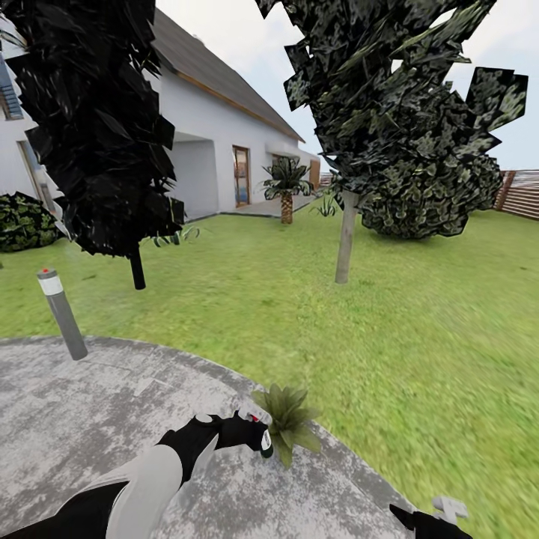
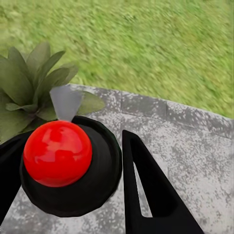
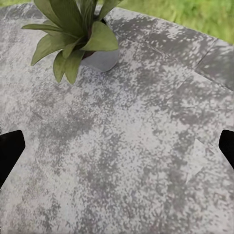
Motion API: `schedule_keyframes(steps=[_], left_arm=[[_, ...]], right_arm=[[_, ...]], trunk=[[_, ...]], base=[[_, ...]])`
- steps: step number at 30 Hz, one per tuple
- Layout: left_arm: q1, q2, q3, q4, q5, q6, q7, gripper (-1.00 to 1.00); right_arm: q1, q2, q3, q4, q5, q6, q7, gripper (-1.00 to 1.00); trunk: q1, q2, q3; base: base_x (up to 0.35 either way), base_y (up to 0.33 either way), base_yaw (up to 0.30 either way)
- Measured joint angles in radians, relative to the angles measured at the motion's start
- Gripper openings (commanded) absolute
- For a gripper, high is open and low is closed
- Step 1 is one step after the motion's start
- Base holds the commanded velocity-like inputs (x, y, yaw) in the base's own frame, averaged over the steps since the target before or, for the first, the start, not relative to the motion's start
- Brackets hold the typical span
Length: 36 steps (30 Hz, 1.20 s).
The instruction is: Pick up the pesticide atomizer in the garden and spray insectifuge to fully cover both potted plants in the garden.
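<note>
In the head view our left gripper [image 1: 258,434] holds the pesticide atomizer [image 1: 263,438] low over the grey paving [image 1: 90,419], its nozzle end just beside a potted plant [image 1: 288,419] that sits near the paving's edge, where the lawn [image 1: 419,329] begins. Our right gripper [image 1: 434,522] shows at the lower edge of the picture, apart from the plant; we cannot tell its state here.

In the left wrist view we see the atomizer's red cap [image 2: 57,153] on its black body, pinched between our two black fingers [image 2: 146,190]. A pale cone points from it toward the potted plant's leaves [image 2: 29,83], which we judge to be spray.

In the right wrist view the fingertips [image 3: 9,148] stand wide apart over bare paving, holding nothing, with a potted plant [image 3: 73,34] ahead in its grey pot [image 3: 102,59].

To spray well, we should keep the nozzle aimed at the rosette's middle and sweep slowly across all the leaves before looking for the second plant.
</note>
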Motion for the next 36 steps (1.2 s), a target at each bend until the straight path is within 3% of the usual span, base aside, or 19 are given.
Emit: schedule_keyframes(steps=[17,24,36], left_arm=[[0.0,0.0,0.0,0.0,0.0,0.0,0.0,-1.0],[0.0,0.0,-0.001,0.0,-0.001,0.0,0.0,-1.0],[0.0,0.0,-0.001,0.0,-0.001,0.0,-0.001,-1.0]], right_arm=[[0.0,0.0,0.0,0.001,0.001,0.0,0.0,1.0],[0.0,0.0,0.0,0.002,0.001,0.0,0.0,1.0],[0.0,0.0,0.0,0.001,0.0,0.0,0.0,1.0]], trunk=[[-0.065,0.119,0.078],[-0.065,0.119,0.086],[-0.066,0.119,0.087]], base=[[0.0,0.0,0.0],[0.023,0.0,0.0],[0.314,0.0,0.0]])
